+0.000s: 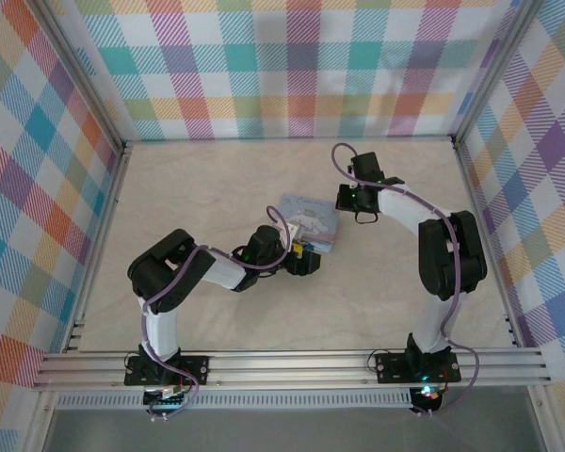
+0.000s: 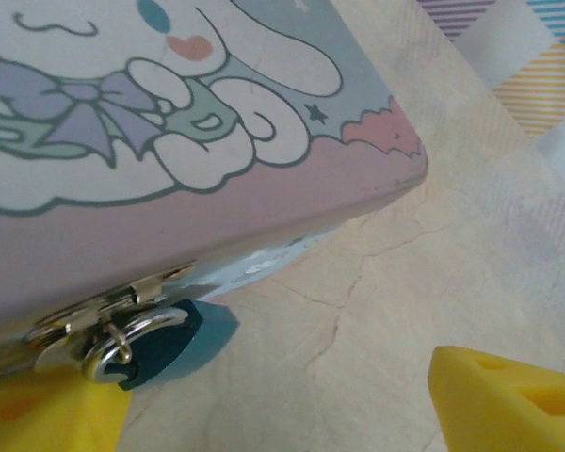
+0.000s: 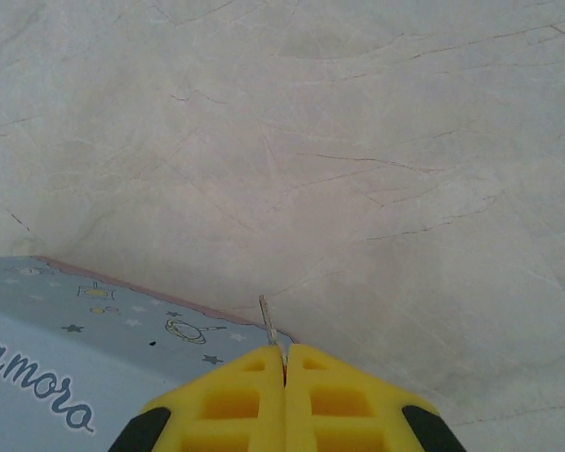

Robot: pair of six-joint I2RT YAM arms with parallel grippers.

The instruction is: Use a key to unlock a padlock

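Left tool (image 2: 281,414) spread beside padlock (image 2: 165,341), right tool (image 3: 284,363) pinching key (image 3: 266,320)

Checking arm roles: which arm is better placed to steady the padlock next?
Left: the open left gripper has the padlock between its fingers; the right gripper is shut on the key.

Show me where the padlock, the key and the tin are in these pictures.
padlock (image 2: 200,337): left wrist view, on its blue body.
key (image 3: 268,325): right wrist view, on its thin metal blade.
tin (image 2: 264,179): left wrist view, on the pictured lid.
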